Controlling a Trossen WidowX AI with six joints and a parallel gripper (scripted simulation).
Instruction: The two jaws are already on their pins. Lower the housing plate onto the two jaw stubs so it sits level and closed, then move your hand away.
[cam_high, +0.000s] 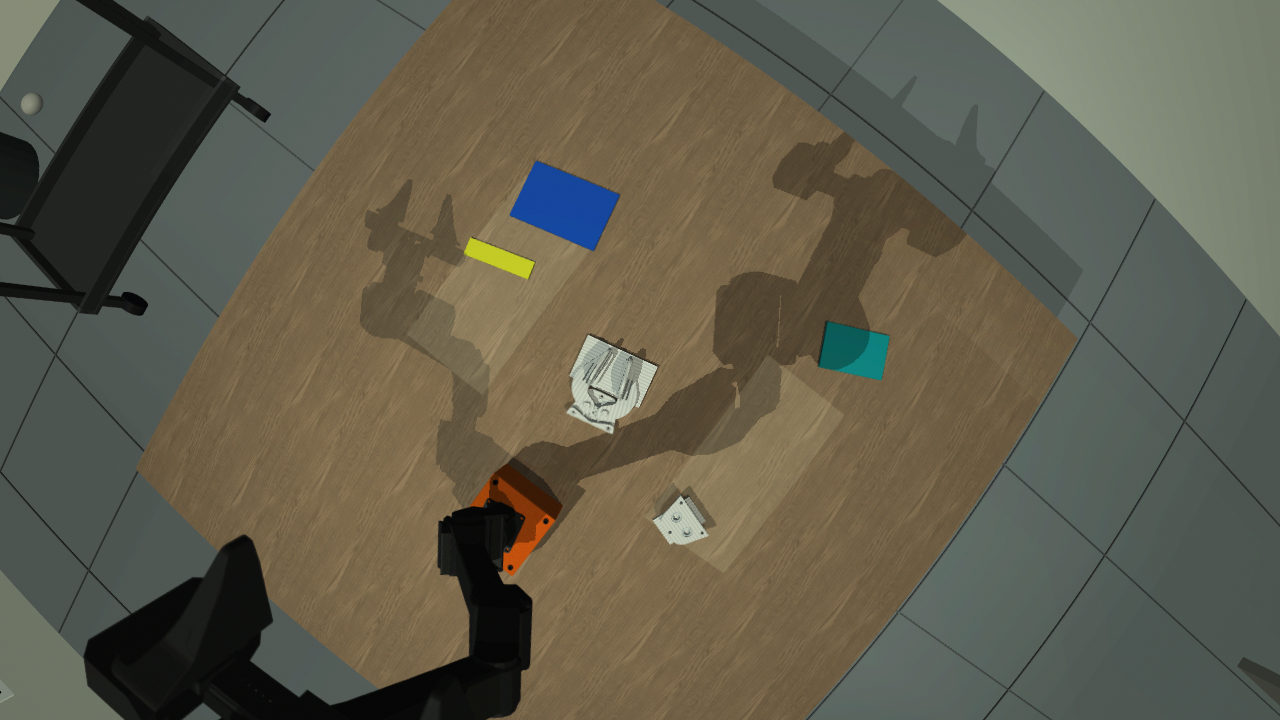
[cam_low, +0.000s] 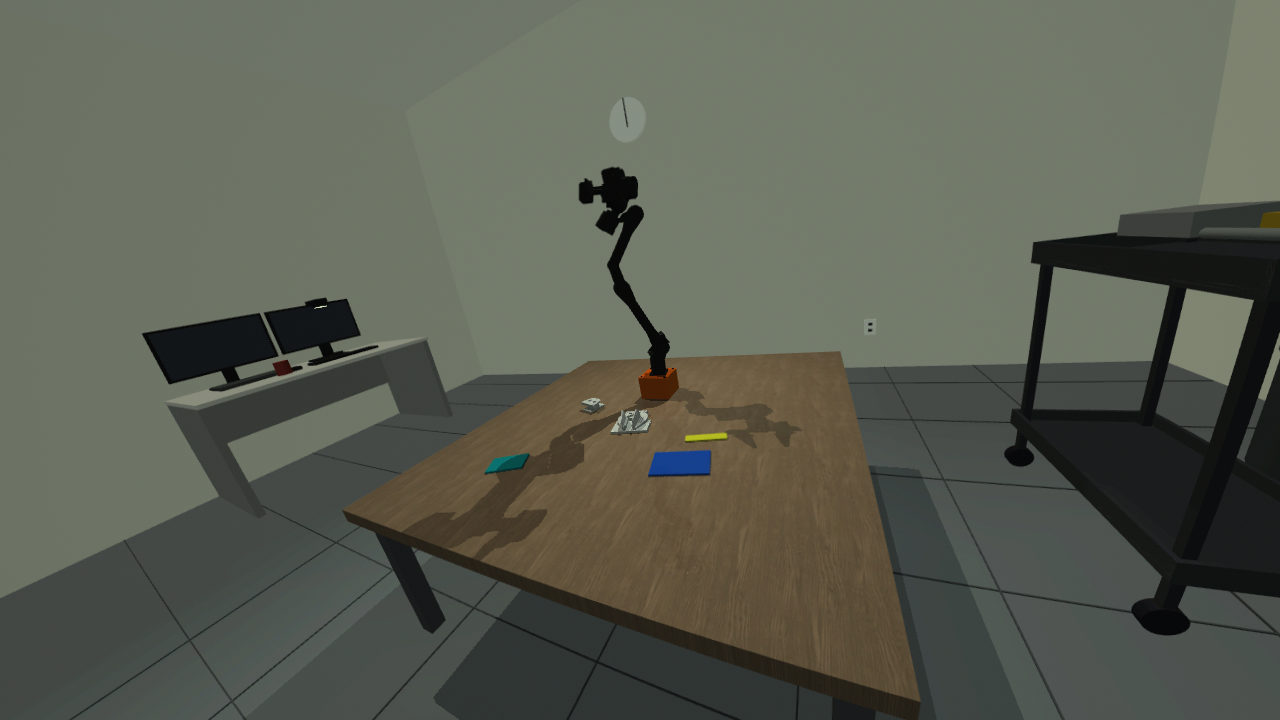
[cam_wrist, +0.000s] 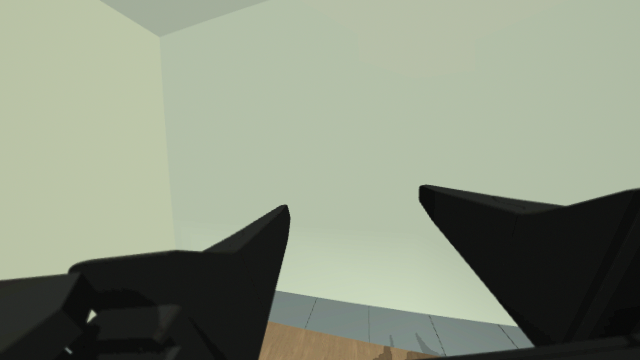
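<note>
Below your spread, unladen hand (cam_high: 183, 626) (cam_low: 612, 189) (cam_wrist: 352, 202), the housing plate (cam_high: 680, 522) (cam_low: 591, 404) lies apart from the jaws (cam_high: 610, 367) (cam_low: 631, 420), leaving you pickup, seating and withdrawal.

"What blocks you low over the brown wooden desk (cam_high: 358, 394) (cam_low: 769, 537)?"

"The pale ridged assembly (cam_high: 610, 385) (cam_low: 631, 422), with pieces standing up from it."

"And beside it?"

"I could pass between it and the small pale block (cam_high: 681, 520) (cam_low: 591, 405); they stand apart."

Blue slab (cam_high: 564, 205) (cam_low: 681, 463) beside yellow bar (cam_high: 499, 258) (cam_low: 706, 437).
</note>
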